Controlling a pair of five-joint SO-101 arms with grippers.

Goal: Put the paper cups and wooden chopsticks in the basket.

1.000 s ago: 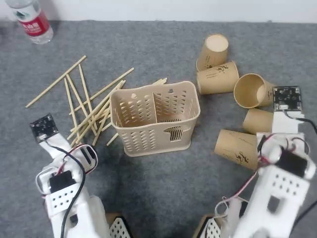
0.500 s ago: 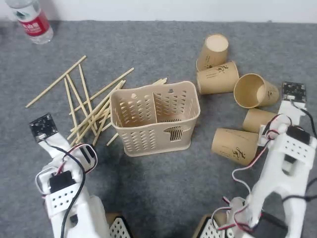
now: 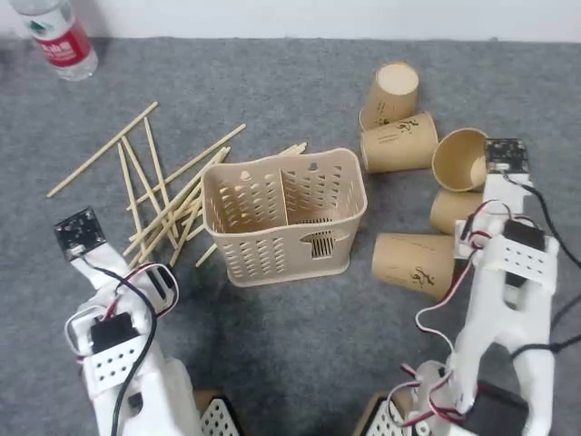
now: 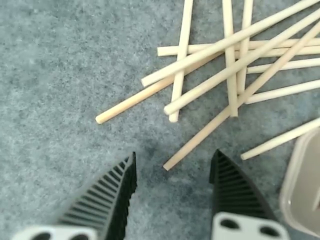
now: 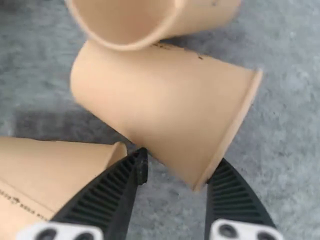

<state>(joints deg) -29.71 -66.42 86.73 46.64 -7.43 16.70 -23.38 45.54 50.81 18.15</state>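
Observation:
The beige slotted basket (image 3: 286, 213) stands mid-table. Left of it lie several wooden chopsticks (image 3: 163, 191) in a loose pile. Several paper cups lie on their sides to its right, one nearest the basket (image 3: 413, 263). My left gripper (image 4: 175, 165) is open just above the carpet, with a chopstick end (image 4: 172, 162) between its fingertips and the pile (image 4: 235, 65) beyond. My right gripper (image 5: 180, 165) is open, and a lying cup (image 5: 160, 105) has its rim edge at the gap. Another cup (image 5: 45, 175) touches one finger.
A plastic bottle (image 3: 59, 36) stands at the far left corner. The left arm (image 3: 118, 318) sits near the front left and the right arm (image 3: 508, 263) at the right, over the cups. Grey carpet covers the table. A basket corner (image 4: 305, 185) shows beside the left gripper.
The right arm has swung forward and leftward over the cups. The nearest lying cup has been pushed a little toward the basket. The left arm has kept still.

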